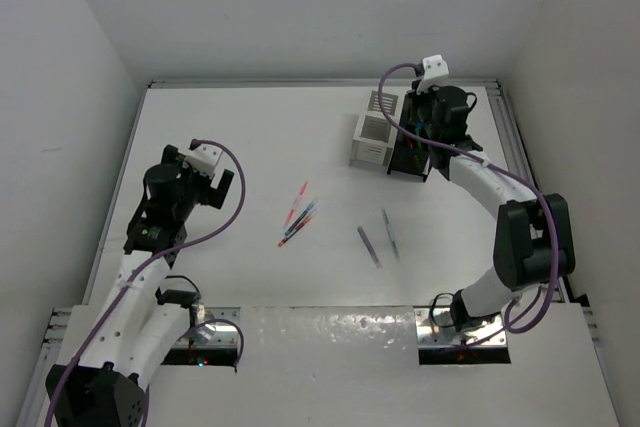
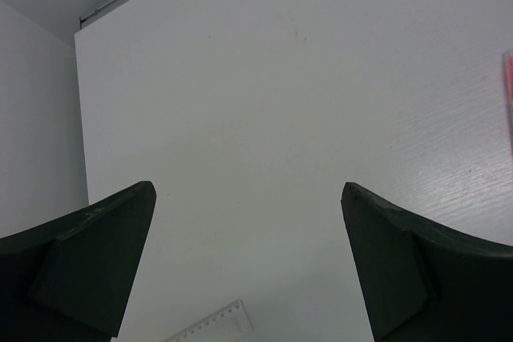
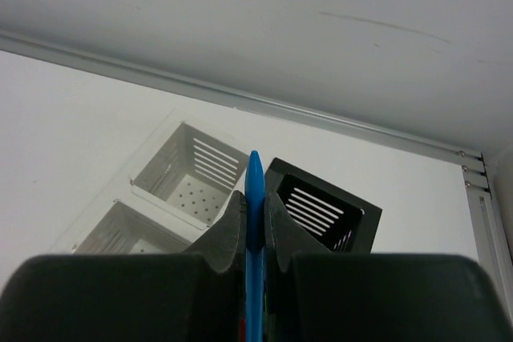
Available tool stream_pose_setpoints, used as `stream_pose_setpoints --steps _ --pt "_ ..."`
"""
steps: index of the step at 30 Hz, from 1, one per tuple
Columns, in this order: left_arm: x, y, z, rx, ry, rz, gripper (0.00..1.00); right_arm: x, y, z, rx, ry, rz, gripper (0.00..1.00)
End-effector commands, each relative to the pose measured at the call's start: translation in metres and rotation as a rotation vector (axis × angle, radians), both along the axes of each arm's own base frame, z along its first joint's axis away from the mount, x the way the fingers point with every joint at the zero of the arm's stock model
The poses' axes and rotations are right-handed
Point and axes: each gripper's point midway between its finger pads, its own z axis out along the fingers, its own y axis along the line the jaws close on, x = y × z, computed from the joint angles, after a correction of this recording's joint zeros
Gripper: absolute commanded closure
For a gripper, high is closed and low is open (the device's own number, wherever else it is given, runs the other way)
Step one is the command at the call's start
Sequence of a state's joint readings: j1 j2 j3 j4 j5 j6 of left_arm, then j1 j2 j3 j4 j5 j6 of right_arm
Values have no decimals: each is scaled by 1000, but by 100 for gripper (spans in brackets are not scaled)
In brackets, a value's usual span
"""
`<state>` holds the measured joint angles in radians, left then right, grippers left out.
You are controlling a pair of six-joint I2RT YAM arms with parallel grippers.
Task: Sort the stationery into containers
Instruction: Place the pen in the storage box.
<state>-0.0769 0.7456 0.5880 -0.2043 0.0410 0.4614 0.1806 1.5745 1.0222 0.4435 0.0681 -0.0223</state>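
- Dark left fingers (image 2: 88, 262), lower corners of the left wrist view: spread wide, nothing between them, only bare white surface (image 2: 264, 118) beyond.
- The same view catches the corner of a clear ruler (image 2: 212, 327) at the bottom edge and a sliver of red pen (image 2: 508, 102) at the right edge. Neither lies between the fingers.
- Mid-frame in the top view, the loose pens lie flat: a red-and-blue cluster (image 1: 298, 215), a purple one (image 1: 369, 246) and a greenish one (image 1: 390, 232). The left arm is judged nearer to the cluster.
- Right fingers (image 3: 232, 230), bottom centre of the right wrist view: clamped on a blue pen (image 3: 255, 170).
- The pen's long axis runs straight up the frame, its tip clear above the fingertips.
- Key relation: beyond the tip, the white container (image 3: 192, 170) lies to upper left and the black container (image 3: 321, 210) to the right. The tip lines up with the seam between them, so a small sideways shift is judged to decide which mouth it enters.
- The pen has not been dropped into either box.
- Farthest: a metal rail (image 3: 240, 102) along the surface's back edge.
- View differences: the top view places both containers at upper right, but the right wrist covers the black one and hides the pen. Only the wrist view shows the grip.
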Motion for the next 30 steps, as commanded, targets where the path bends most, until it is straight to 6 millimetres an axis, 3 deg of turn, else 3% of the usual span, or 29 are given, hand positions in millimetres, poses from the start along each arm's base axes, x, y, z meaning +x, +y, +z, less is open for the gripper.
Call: stream_pose_setpoints --steps 1,3,8,21,24,25,30 --pt "2 5 8 -19 -41 29 0 5 -8 17 -1 -104 -33 100" --pt "2 5 6 -19 -36 27 0 4 -12 -6 -13 -59 -40 100" --pt "3 4 7 -20 -39 23 0 -3 -19 -42 -20 -9 -61 100" --pt "4 5 8 -11 -37 26 0 -14 -32 -79 4 15 -100 99" --pt "4 5 7 -13 -35 27 0 -16 -32 -83 34 26 -106 91" --pt "4 5 7 -12 -37 25 0 -17 -32 -86 38 32 -107 83" --pt "3 6 8 -8 -39 27 0 -17 -34 -80 56 26 -115 66"
